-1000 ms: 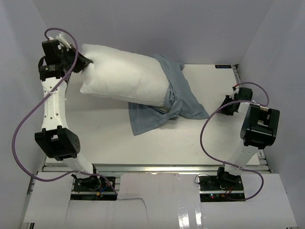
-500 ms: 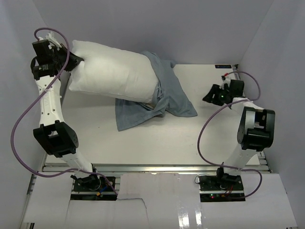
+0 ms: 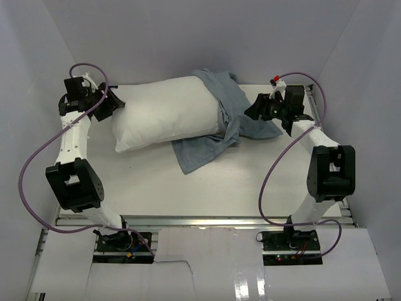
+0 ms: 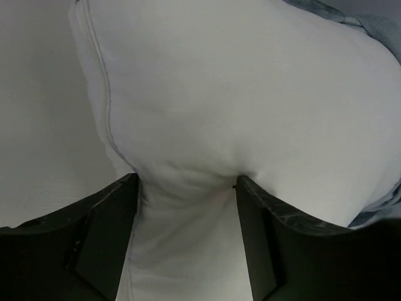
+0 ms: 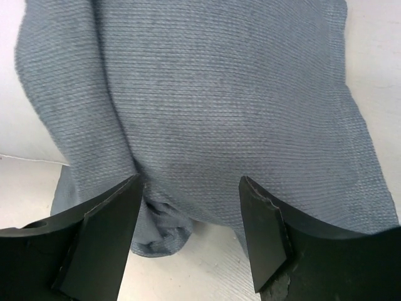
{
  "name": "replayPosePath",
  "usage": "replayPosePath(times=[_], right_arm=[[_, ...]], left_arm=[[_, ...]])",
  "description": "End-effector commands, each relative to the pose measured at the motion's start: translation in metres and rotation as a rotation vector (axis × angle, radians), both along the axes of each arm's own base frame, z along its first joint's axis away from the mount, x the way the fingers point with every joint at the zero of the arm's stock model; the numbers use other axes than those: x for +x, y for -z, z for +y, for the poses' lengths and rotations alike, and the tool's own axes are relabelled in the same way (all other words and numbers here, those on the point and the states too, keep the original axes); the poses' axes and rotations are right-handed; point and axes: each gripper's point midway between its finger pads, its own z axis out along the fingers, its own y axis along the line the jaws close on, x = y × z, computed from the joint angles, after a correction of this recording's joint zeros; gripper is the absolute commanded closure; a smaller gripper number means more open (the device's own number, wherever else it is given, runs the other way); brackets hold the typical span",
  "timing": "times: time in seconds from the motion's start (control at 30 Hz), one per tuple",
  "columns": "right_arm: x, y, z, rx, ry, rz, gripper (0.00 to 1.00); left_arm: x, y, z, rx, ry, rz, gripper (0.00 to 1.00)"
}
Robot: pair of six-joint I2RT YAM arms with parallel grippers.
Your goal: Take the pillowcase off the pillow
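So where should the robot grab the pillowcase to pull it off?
Grab the loose fold of the pillowcase spread on the table past the pillow's right end, coming from the right. Only that end is covered, so pulling rightward there should slide it off without pinching the pillow.

A white pillow lies across the far side of the table, its right end wrapped in a rumpled grey-blue pillowcase. 2 arms flank it: the left gripper at the pillow's bare end, the right gripper at the cloth's edge.
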Motion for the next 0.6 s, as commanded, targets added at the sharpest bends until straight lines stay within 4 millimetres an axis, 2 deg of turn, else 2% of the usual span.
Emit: replayPosePath(times=[0.0, 0.07, 0.1, 0.13, 0.17, 0.23, 0.3, 0.33, 0.37, 0.4, 0.47, 0.53, 0.57], right_arm=[[0.012, -0.007, 0.002, -0.017, -0.031, -0.027, 0.31], [0.011, -0.006, 0.002, -0.017, -0.033, -0.024, 0.3], [0.01, -0.007, 0.003, -0.019, -0.035, -0.027, 0.3], [0.01, -0.007, 0.001, -0.025, -0.028, -0.031, 0.3], [0.009, -0.008, -0.001, -0.036, -0.017, -0.03, 0.3], [0.016, -0.007, -0.012, -0.078, 0.035, -0.039, 0.29], [0.024, -0.01, -0.019, -0.094, 0.069, -0.048, 0.27], [0.029, -0.012, -0.024, -0.098, 0.091, -0.057, 0.26], [0.037, -0.015, -0.024, -0.092, 0.099, -0.082, 0.24], [0.043, -0.017, -0.023, -0.081, 0.101, -0.09, 0.22], [0.054, -0.012, -0.012, -0.041, 0.052, -0.053, 0.1], [0.058, -0.003, -0.007, -0.031, 0.032, -0.031, 0.06], [0.059, 0.001, -0.007, -0.032, 0.034, -0.028, 0.04]], left_arm=[[-0.006, -0.071, 0.013, 0.134, -0.048, -0.17, 0.25], [-0.007, -0.076, 0.013, 0.162, -0.064, -0.151, 0.23], [-0.004, -0.093, 0.019, 0.207, -0.104, -0.175, 0.23], [-0.002, -0.098, 0.018, 0.229, -0.117, -0.178, 0.23], [0.003, -0.096, 0.002, 0.244, -0.095, -0.165, 0.23], [0.012, -0.11, -0.008, 0.284, -0.133, -0.189, 0.23], [0.025, -0.105, -0.046, 0.293, -0.094, -0.186, 0.16], [0.031, -0.11, -0.054, 0.288, -0.121, -0.199, 0.16], [0.038, -0.11, -0.081, 0.284, -0.076, -0.221, 0.16], [0.051, -0.09, -0.093, 0.287, -0.054, -0.188, 0.16], [0.07, -0.069, -0.105, 0.268, -0.093, -0.145, 0.15], [0.08, -0.053, -0.113, 0.236, -0.097, -0.114, 0.13], [0.083, -0.052, -0.121, 0.226, -0.102, -0.114, 0.11]])
